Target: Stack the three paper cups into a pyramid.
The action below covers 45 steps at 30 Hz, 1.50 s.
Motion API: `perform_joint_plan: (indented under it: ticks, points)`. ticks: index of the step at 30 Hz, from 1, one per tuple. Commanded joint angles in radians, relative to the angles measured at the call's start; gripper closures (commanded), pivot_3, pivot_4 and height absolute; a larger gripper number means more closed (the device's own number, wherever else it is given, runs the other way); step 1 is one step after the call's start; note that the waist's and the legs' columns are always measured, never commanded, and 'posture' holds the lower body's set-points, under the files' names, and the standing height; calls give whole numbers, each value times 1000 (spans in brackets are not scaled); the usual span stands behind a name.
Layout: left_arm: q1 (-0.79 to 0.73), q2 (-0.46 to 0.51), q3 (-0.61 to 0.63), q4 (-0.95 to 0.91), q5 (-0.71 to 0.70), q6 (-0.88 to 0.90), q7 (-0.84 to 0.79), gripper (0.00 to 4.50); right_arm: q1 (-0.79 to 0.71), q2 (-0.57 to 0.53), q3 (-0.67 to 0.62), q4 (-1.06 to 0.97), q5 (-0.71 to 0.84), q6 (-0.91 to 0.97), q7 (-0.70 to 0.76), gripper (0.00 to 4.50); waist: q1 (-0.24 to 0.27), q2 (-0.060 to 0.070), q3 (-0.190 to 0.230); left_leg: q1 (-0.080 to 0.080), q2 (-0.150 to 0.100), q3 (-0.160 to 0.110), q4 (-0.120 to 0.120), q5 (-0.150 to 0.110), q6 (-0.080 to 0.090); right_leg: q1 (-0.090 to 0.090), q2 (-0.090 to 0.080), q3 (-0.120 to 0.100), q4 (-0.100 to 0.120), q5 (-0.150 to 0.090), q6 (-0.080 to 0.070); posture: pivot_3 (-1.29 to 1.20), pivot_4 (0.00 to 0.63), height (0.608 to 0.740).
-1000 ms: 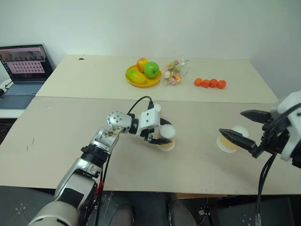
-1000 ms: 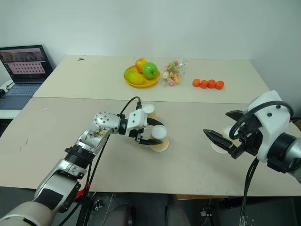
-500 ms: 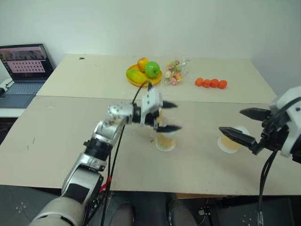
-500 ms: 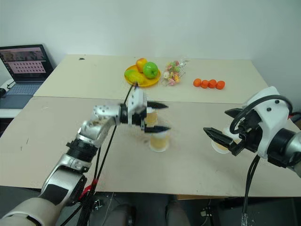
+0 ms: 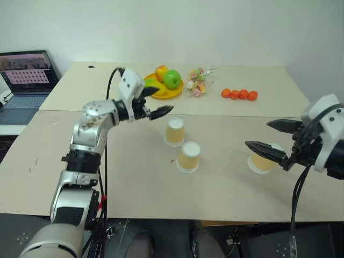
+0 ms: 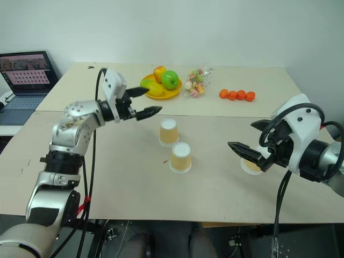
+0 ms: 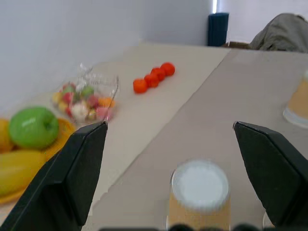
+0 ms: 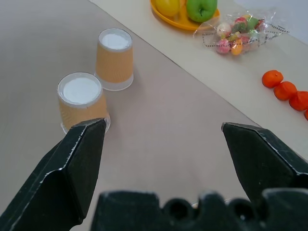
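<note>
Though raised off the counter [image 5: 226,199] and spread wide, grips nothing: left pincer [image 5: 164,98], pointing level across toward the right pincer's side. Below and just past its tips: two cups, base up, far cup [image 5: 174,131] and near cup [image 5: 188,156], just beside each other and set slightly askew, with no clear sign of touching. Beyond its tips, farther back on the counter: fruit plate [image 5: 163,95], sweets bag [image 5: 197,82], row of small oranges [image 5: 239,94].

Equally wide open and equally empty: right pincer [image 5: 258,134], aimed a little downward and toward the pair. Just under and behind its lower finger: third cup [image 5: 262,162], on the counter, partly hidden, so hard to say which way up. Well apart from the pair.

Judged step: bottom row not yet finished, top cup not yet fetched, pyramid not yet begun above. Fetching likely for the right pincer to do, being nearest.

Next move calls for: left pincer going back down to the far cup, to set it closer to the near one. After that, for the third cup: lowering around its side, closing gently enough not to crush paper, lifting clear, carrying across to the pair, turning base up if need be, then setting down astride both white bases. Worth checking first that the pair sits close enough to carry a cup between them; if not, a nudge together. Best then to keep the left pincer out of the path.
</note>
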Motion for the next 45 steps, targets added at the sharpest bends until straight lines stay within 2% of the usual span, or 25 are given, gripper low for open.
perform_joint_plan:
  ticks: [1,8,15,24,34,45]
  points:
    - [61,17,43,-126,-28,16,34,37,-35,-14,2,5,-15,-38,15,0,5,0,0,-1,0,0,0,0,0,0,0,0,0,0,0,0,150,734]
    - [197,4,32,-176,-19,-35,44,37,-79,-8,15,28,41,-25,57,0,11,0,0,1,0,0,0,0,0,0,0,0,0,0,0,0,150,734]
    - [223,-43,-10,-80,16,-125,47,37,-93,-11,18,4,121,0,19,0,11,0,0,1,0,0,0,0,0,1,0,0,0,0,-1,0,150,734]
    - [226,-91,-36,32,37,-197,38,37,-55,-38,-48,-17,177,24,-32,0,10,0,0,1,0,0,0,0,0,1,0,0,0,0,-1,0,150,734]
    - [143,-148,-44,220,89,-348,53,37,-27,-76,-117,-34,258,46,-93,0,11,0,0,0,0,0,0,0,0,1,0,0,0,1,-1,0,150,734]
    - [-23,-247,-55,460,124,-468,43,37,43,-101,-219,-59,325,56,-156,0,10,0,0,0,-1,0,0,0,0,1,0,0,0,1,0,0,150,734]
